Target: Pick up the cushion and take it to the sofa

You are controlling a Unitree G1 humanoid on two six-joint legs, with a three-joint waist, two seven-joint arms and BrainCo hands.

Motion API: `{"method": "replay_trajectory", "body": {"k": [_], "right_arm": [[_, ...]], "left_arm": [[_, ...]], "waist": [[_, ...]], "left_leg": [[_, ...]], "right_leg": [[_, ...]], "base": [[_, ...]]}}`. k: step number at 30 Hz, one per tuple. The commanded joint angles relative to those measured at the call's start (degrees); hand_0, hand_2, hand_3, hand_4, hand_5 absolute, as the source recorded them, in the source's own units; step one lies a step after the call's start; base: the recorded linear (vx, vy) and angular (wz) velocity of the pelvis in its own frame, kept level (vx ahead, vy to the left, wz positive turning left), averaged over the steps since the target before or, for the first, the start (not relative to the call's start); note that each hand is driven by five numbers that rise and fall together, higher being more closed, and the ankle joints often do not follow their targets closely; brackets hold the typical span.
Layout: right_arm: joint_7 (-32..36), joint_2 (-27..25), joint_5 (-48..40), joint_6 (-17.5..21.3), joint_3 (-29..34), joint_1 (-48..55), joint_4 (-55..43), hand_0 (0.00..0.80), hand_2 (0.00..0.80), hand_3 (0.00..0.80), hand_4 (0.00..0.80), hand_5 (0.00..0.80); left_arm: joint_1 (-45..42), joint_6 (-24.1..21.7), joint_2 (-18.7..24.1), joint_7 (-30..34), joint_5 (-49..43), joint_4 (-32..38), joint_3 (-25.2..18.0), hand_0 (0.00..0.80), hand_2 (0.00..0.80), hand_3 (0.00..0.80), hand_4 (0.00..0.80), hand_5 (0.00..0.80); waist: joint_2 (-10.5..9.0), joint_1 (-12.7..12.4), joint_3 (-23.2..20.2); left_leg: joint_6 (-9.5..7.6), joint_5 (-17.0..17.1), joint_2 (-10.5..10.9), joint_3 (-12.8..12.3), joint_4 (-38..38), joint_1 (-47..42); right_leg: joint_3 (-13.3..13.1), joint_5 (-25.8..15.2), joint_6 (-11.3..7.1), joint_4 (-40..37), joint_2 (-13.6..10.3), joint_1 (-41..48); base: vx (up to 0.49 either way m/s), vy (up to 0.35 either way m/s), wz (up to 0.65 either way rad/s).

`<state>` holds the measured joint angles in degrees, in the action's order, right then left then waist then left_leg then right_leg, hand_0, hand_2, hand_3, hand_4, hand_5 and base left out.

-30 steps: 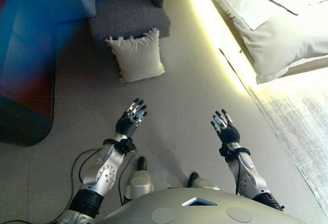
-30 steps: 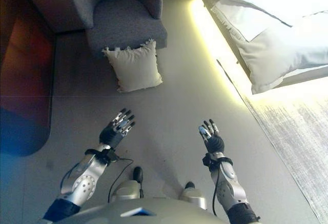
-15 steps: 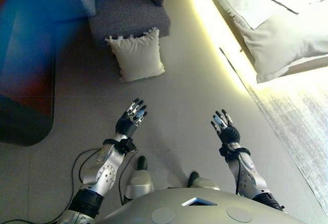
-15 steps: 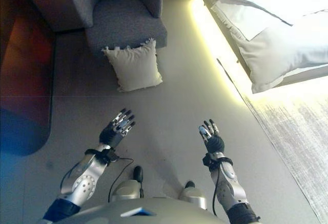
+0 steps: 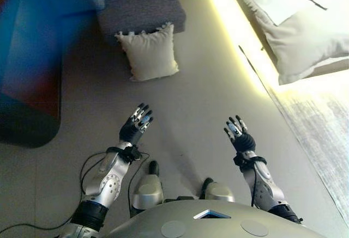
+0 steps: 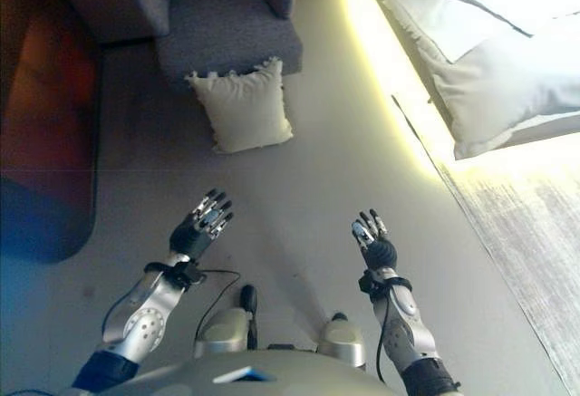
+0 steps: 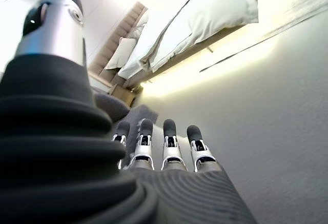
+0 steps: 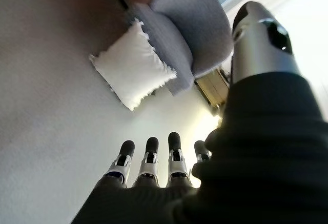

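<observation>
1. The cream cushion (image 5: pixel 148 52), with frilled corners, sits in the upper middle of the head views. It leans on the floor against the front of the grey sofa chair (image 5: pixel 140 9); no hand touches it.
2. The sofa chair fills the top centre of the frame, directly behind the cushion, its seat bare.
3. The left hand (image 5: pixel 136 126) hangs in the lower left centre of the frame, below the cushion and well apart from it. Its fingers are straight and spread, holding nothing; its wrist view shows them in a row (image 7: pixel 169 147) with the chair and cushion behind them.
4. The right hand (image 5: pixel 238 133) hangs in the lower right centre, level with the left and farther from the cushion. Its fingers are also straight and apart, empty; its wrist view shows the cushion (image 8: pixel 134 70) and chair beyond the fingertips.
5. A dark, rounded piece of furniture (image 5: pixel 27 80) runs down the left edge of the frame.
6. A bed with pale bedding (image 5: pixel 297 25) takes the upper right corner, with a lit strip along its base.
7. A light rug (image 5: pixel 322 134) lies along the right edge, below the bed.
</observation>
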<state>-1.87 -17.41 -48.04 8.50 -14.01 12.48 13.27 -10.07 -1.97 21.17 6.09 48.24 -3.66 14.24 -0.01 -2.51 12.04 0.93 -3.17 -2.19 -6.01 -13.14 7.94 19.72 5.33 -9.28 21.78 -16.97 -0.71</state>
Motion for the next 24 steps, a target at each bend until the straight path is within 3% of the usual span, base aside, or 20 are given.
{"method": "replay_trajectory", "body": {"k": [1,4,7,10,12,15,19,22,24], "right_arm": [[-0.22,2.03,-1.80,3.24,0.50,0.96,-4.99,0.000,0.000,0.000,0.000,0.000],[1.47,2.08,-1.58,3.57,0.73,2.80,-4.81,0.000,0.000,0.000,0.000,0.000],[3.57,2.14,-1.42,3.93,1.52,3.05,-2.98,0.000,0.000,0.000,0.000,0.000],[4.09,1.42,-2.46,2.80,2.38,2.65,-2.89,0.000,0.000,0.000,0.000,0.000],[3.74,0.84,-3.10,1.29,2.67,2.25,-3.41,0.000,0.000,0.000,0.000,0.000],[4.00,0.38,-3.38,-1.27,2.26,2.18,-4.05,0.000,0.000,0.000,0.000,0.000],[5.03,-0.62,-2.88,-3.80,0.32,1.01,-3.75,0.000,0.000,0.000,0.000,0.000],[4.59,-2.20,-3.68,-4.93,-0.88,0.53,-6.30,0.000,0.000,0.000,0.000,0.000],[4.90,-3.46,-4.64,-4.91,-1.05,0.61,-6.60,0.000,0.000,0.000,0.000,0.000]], "left_arm": [[-2.03,-1.78,3.48,1.45,0.34,4.47,-2.50,0.000,0.000,0.000,0.000,0.000],[-2.17,-0.71,3.77,2.73,1.28,4.40,-3.90,0.000,0.000,0.000,0.000,0.000],[-2.03,-0.17,4.05,3.25,1.67,4.09,-4.16,0.000,0.000,0.000,0.000,0.000],[-1.55,0.11,4.26,3.21,2.18,4.28,-3.27,0.000,0.000,0.000,0.000,0.000],[-1.61,0.84,4.37,3.08,2.20,4.97,-2.89,0.000,0.000,0.000,0.000,0.000],[-1.92,0.92,4.49,2.33,1.08,5.17,-2.33,0.000,0.000,0.000,0.000,0.000],[-2.01,-0.25,4.83,-1.17,1.22,5.51,-2.50,0.000,0.000,0.000,0.000,0.000],[-2.62,0.02,4.40,-2.94,2.61,5.53,-3.91,0.000,0.000,0.000,0.000,0.000],[-3.72,-0.19,4.12,-2.84,2.43,6.15,-4.44,0.000,0.000,0.000,0.000,0.000]], "waist": [[0.23,-1.56,-2.55],[-0.37,-0.85,-3.19],[-2.33,-0.45,-3.50],[-4.02,0.25,-3.94],[-4.53,0.52,-4.25],[-5.27,0.73,-4.64],[-6.81,0.06,-4.69],[-7.52,0.68,-5.10],[-7.50,1.11,-5.57]], "left_leg": [[-5.46,-3.18,3.58,0.72,4.89,-5.92],[-4.70,-3.82,4.39,2.98,4.42,-6.27],[-3.19,-6.15,4.96,6.00,2.30,-6.02],[-1.57,-8.50,4.76,8.71,1.18,-5.68],[-0.82,-9.05,3.90,9.98,1.32,-5.95],[0.13,-8.88,1.44,10.63,1.44,-6.04],[1.76,-7.78,-2.77,9.57,0.12,-4.76],[2.69,-6.66,-5.62,9.07,1.14,-7.79],[3.51,-5.87,-7.08,8.87,1.37,-9.27]], "right_leg": [[-7.60,-10.07,0.79,16.95,-0.94,-7.49],[-9.99,-13.29,0.28,8.98,-1.96,-7.90],[-12.23,-16.93,-1.89,-3.80,-4.74,-7.24],[-14.68,-18.60,-3.92,-14.46,-5.57,-6.57],[-16.19,-18.70,-4.47,-17.04,-4.86,-6.73],[-17.35,-15.74,-4.50,-16.96,-2.93,-6.35],[-15.30,-9.58,-4.47,-14.94,-0.13,-4.91],[-16.49,-7.27,-3.81,-13.27,2.65,-4.71],[-17.39,-5.92,-2.26,-13.06,4.52,-4.09]], "base": [[0.117,0.081,0.67],[0.130,-0.066,0.73],[0.159,-0.218,0.65],[0.191,-0.255,0.47],[0.210,-0.234,0.45],[0.140,-0.233,0.47],[0.053,-0.318,0.19],[0.097,-0.280,-0.17],[0.109,-0.211,-0.11]]}}
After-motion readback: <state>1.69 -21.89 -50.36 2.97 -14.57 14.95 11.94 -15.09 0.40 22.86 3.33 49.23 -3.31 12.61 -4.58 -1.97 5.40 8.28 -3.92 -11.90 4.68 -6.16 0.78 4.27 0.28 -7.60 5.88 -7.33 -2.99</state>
